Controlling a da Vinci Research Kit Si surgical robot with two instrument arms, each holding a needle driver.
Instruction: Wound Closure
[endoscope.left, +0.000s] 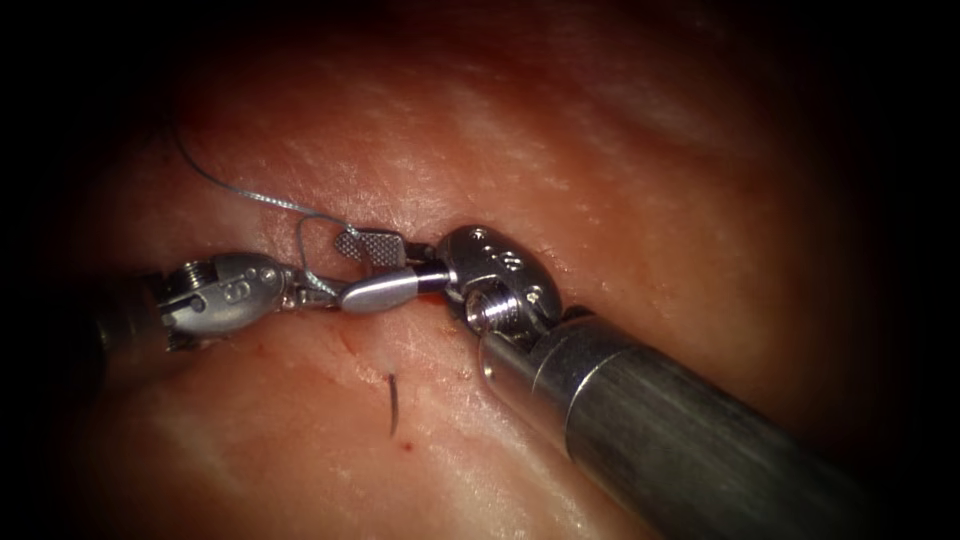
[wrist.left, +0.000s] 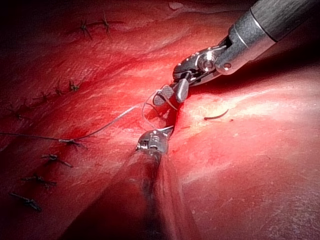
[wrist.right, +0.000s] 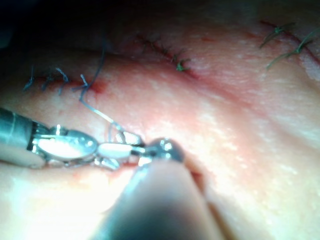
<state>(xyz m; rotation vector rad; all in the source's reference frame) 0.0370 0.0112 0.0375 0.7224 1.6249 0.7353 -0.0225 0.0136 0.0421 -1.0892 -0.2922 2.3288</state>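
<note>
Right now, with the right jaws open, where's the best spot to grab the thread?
Probably the straight run of thread just above its loop, coming in from the left: there it is a single strand. The right tool holds nothing. The left tool seems shut on the thread by the loop. A dark curved piece lies on the tissue; I can't tell if it's the needle.

left claw (endoscope.left: 300, 292) tips: hidden behind right claw (endoscope.left: 365, 270) | thread (endoscope.left: 240, 192): far end lost in dark
</note>
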